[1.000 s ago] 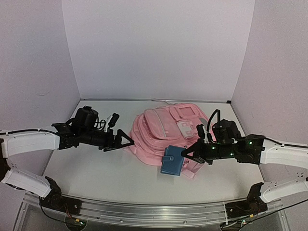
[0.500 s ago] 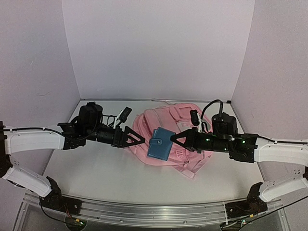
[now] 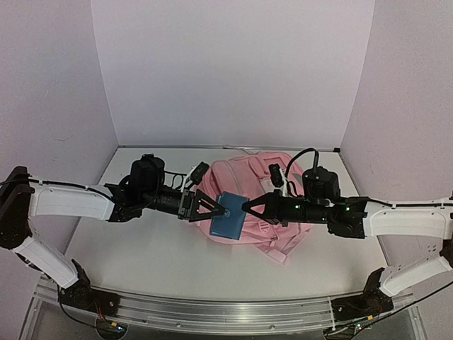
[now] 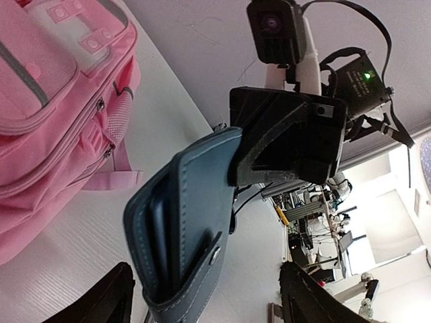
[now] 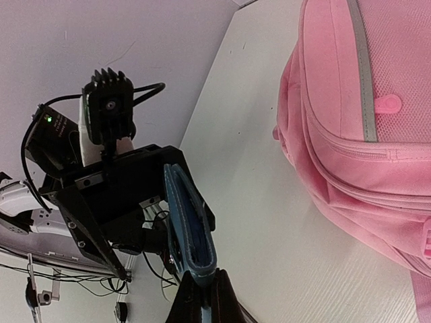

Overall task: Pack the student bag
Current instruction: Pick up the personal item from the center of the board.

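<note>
**Blue wallet passing between grippers in front of the bag**

Above the near part of the table (image 3: 141,248), the right gripper (image 3: 246,207) pinches one edge of the blue wallet (image 3: 228,223), jaws closed on it. The left gripper (image 3: 214,210) is open, with a finger on either side of the wallet. The left should close squarely on the free edge before the right lets go. Just beyond, the student bag (image 3: 233,177) lies at mid-table; its visible zips look shut and nothing shows inside

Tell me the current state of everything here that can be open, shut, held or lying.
student bag: lying flat on the table, visible zips closed.
blue wallet: closed, held up in the air.
left gripper: open, fingers either side of the wallet.
right gripper: shut on the wallet's edge.
</note>
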Controlling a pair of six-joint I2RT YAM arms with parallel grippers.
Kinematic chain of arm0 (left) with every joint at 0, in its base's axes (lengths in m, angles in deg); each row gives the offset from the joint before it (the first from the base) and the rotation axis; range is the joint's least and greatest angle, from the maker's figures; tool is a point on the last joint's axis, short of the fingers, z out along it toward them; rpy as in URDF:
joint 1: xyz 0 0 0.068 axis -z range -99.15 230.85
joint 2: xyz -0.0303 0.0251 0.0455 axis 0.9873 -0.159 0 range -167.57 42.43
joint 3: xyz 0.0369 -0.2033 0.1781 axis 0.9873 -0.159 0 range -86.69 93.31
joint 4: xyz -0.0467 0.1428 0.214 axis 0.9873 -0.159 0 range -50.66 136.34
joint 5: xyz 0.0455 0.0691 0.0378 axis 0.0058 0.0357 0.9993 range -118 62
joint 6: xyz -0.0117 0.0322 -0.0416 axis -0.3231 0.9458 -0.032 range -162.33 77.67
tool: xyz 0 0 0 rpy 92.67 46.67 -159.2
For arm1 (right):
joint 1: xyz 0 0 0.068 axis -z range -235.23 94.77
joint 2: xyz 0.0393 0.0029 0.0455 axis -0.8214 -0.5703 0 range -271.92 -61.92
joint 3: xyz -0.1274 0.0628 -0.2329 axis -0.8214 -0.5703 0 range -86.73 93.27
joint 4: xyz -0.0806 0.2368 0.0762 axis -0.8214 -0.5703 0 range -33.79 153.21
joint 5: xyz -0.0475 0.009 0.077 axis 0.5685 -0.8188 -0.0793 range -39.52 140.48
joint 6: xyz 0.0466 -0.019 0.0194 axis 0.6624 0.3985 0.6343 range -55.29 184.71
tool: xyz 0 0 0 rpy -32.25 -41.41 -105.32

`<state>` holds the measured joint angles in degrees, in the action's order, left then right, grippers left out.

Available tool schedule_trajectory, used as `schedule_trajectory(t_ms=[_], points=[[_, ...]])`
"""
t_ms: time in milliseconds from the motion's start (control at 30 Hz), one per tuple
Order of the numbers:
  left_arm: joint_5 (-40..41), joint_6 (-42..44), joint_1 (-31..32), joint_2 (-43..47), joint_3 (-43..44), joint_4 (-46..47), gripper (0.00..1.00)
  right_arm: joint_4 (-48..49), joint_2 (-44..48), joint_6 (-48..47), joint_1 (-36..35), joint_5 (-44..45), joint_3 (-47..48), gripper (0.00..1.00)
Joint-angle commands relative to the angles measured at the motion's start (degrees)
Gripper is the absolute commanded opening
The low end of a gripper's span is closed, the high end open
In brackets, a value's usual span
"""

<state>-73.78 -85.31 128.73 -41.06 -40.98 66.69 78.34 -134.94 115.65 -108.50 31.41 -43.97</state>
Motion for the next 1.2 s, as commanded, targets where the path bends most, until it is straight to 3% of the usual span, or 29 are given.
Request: schedule_trajectory(t_ms=[0,400,467,567,700,767,967,1167], points=[[-3.0,-2.1,0.5,-1.9,2.6,7.1,0.65,3.6,-0.7,-0.9,0.1,-1.6,3.1,0.00],[-3.6,-3.7,0.6,-4.1,3.6,9.3,0.18,3.7,-0.7,-1.3,0.1,-1.0,3.3,0.01],[-2.7,-3.5,0.7,-4.0,4.2,7.8,0.08,3.7,-0.4,-1.5,0.1,-0.3,3.3,0.13],[1.4,-1.1,0.5,-2.5,5.4,1.0,0.01,3.1,0.2,-2.8,0.0,1.3,3.6,0.34],[7.4,1.4,-1.8,1.7,6.1,-8.5,0.00,-2.7,0.6,-7.2,-0.1,4.7,5.9,0.57],[8.6,1.9,-4.4,3.8,5.8,-12.9,0.00,-8.3,-0.1,-10.4,-0.1,7.4,8.4,0.64],[10.3,4.7,-14.9,9.4,5.4,-26.2,0.00,-26.6,-7.7,-20.4,-2.1,23.3,20.8,0.66],[10.0,3.5,-25.1,14.4,1.8,-29.1,0.00,-37.4,-21.3,-27.5,-5.9,36.9,34.8,0.74]])
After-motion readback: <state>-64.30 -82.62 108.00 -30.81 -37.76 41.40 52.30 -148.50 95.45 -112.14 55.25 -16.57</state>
